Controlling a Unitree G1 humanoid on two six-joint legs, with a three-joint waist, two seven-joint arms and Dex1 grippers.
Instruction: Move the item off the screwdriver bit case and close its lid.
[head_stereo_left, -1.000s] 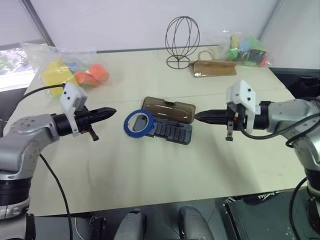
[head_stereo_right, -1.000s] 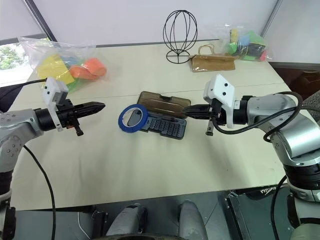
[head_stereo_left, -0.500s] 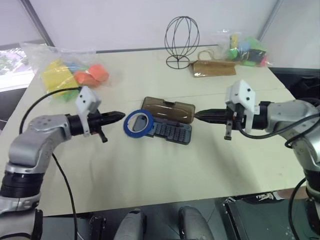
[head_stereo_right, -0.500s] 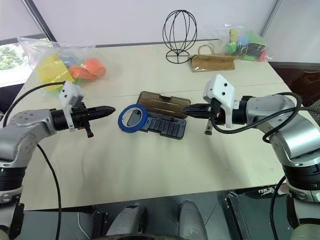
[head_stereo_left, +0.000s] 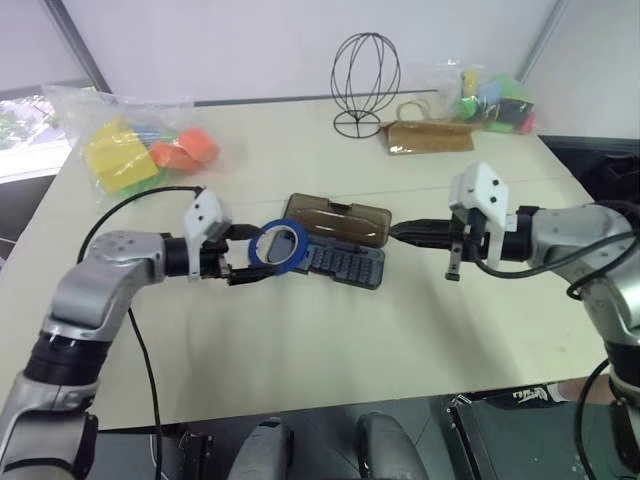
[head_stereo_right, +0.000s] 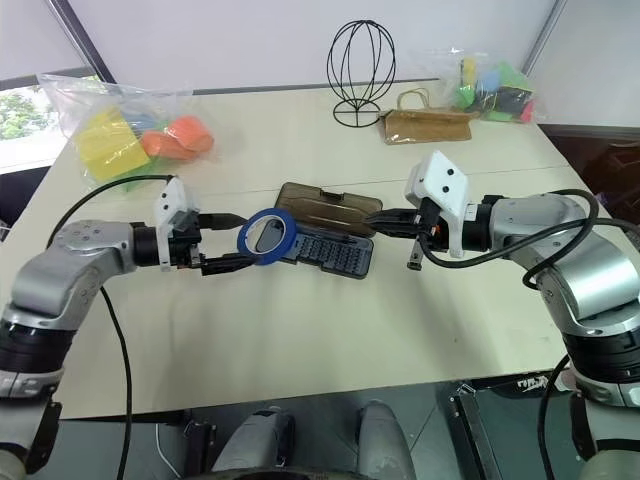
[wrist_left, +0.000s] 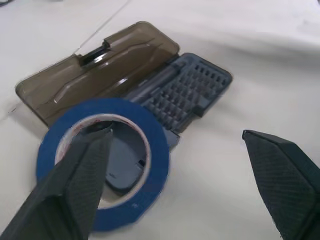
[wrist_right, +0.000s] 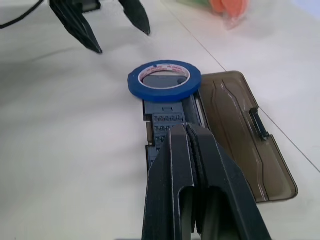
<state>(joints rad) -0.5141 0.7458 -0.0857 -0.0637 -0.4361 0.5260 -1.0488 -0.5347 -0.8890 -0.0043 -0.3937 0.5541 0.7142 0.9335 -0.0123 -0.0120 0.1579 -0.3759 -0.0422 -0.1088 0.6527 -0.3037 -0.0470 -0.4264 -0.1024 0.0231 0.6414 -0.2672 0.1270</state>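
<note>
The item, a blue tape ring (head_stereo_left: 256, 250) with a white core, lies on the left end of the open screwdriver bit case (head_stereo_left: 348, 266). It overhangs the case's edge. The smoky-brown lid (head_stereo_left: 340, 221) lies flat, folded back behind the base. My left gripper (head_stereo_left: 249, 255) is open just left of the ring, with its fingers spread in front of it and not touching it. In the left wrist view the ring (wrist_left: 156, 150) sits close ahead. My right gripper (head_stereo_left: 396, 233) is shut and empty, and hovers at the case's right end.
At the back left is a bag of coloured blocks (head_stereo_left: 130, 140). A wire head form (head_stereo_left: 365, 85), a brown pouch (head_stereo_left: 430, 135) and another bag of blocks (head_stereo_left: 490, 100) stand at the back right. Bare tabletop lies in front of the case.
My left gripper has moved right and slightly down to the tape ring, and its fingers have opened wide. The right gripper has stayed in place.
</note>
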